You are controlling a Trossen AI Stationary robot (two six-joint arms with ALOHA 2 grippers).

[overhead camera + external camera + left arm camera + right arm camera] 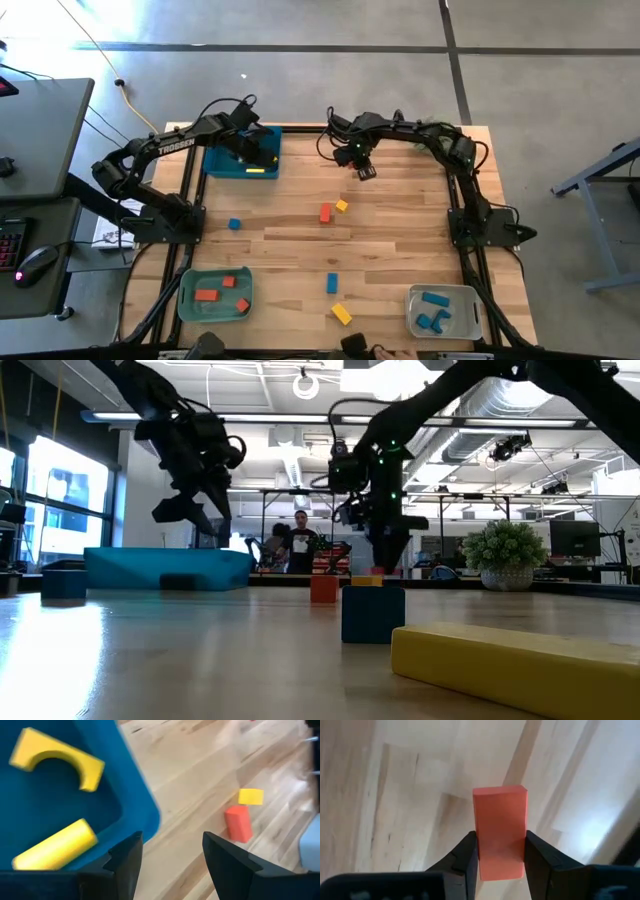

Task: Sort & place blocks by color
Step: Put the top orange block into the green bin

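Observation:
My right gripper [501, 860] is shut on a red-orange bar [500, 827] over the far middle of the table [364, 168]. My left gripper [172, 865] hangs open and empty above the near right rim of the teal tray [243, 160], which holds a yellow arch [57, 762] and a yellow cylinder [55, 845]. Loose on the wood lie a red-orange block [325, 212], a yellow block [342, 205], a blue block [234, 224], another blue block [332, 283] and a yellow bar [342, 314]. My right gripper pinches the red-orange bar's two long sides near one end [500, 865] between its two fingers, which lie along the bar. The bar's other end sticks out past the fingertips [470, 847]. Whether that end touches the table does not show.
The green tray [190, 310] at the near left holds red-orange blocks, and the grey tray [468, 322] at the near right holds blue ones. Bare wood lies between the arms. A person [300, 545] stands in the room far behind the table.

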